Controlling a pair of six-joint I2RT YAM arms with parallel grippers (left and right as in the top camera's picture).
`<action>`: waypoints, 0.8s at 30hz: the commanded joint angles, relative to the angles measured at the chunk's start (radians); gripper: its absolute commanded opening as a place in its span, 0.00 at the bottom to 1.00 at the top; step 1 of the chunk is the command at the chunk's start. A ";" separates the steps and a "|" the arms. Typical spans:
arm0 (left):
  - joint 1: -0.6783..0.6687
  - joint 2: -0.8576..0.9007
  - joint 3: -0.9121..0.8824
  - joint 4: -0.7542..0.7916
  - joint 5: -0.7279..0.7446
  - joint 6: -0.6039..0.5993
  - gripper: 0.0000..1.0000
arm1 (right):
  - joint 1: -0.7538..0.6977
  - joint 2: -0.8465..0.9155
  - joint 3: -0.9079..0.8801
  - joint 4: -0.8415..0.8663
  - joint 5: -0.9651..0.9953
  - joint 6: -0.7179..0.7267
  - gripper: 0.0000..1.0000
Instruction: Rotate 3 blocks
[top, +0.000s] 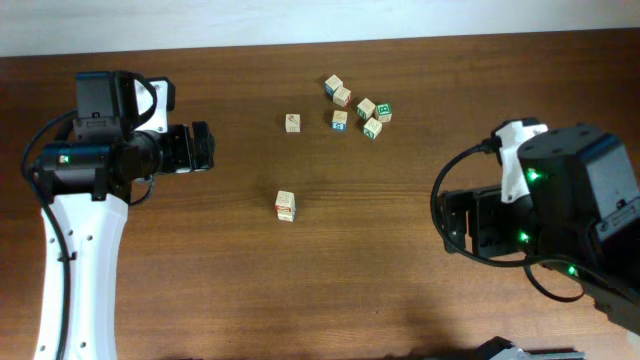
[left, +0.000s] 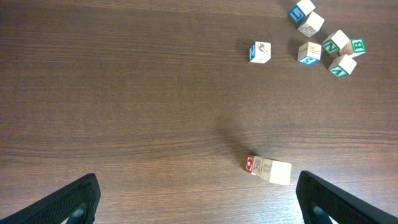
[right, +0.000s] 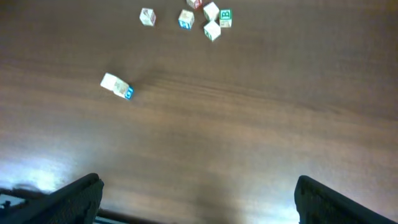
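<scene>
A short stack of pale wooden blocks (top: 286, 206) stands mid-table, pressed together; it also shows as blocks (left: 269, 170) with a red end face and as blocks (right: 116, 86) with a blue end face. I cannot tell how many cubes it holds. My left gripper (top: 207, 147) hovers open well to the left of it, and in the left wrist view the gripper (left: 202, 210) has bare wood between its fingers. On the right my right gripper (top: 452, 222) is open and far from the stack; the right wrist view shows this gripper (right: 199, 205) with nothing in it.
A lone cube (top: 292, 122) sits behind the stack. Further back right is a loose cluster of several cubes (top: 357, 108) with blue, teal and green marks, seen also as the cluster (left: 326, 37) and the cluster (right: 208, 17). The table's front edge (right: 37, 199) shows at the lower left of the right wrist view.
</scene>
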 joint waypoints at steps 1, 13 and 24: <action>0.002 0.003 0.010 -0.001 -0.010 0.016 0.99 | -0.005 0.011 0.007 -0.006 0.008 -0.014 0.98; 0.002 0.003 0.010 -0.001 -0.010 0.016 0.99 | -0.347 -0.354 -0.592 0.706 -0.076 -0.394 0.98; 0.002 0.003 0.010 -0.001 -0.010 0.016 0.99 | -0.485 -1.019 -1.540 1.308 -0.102 -0.396 0.98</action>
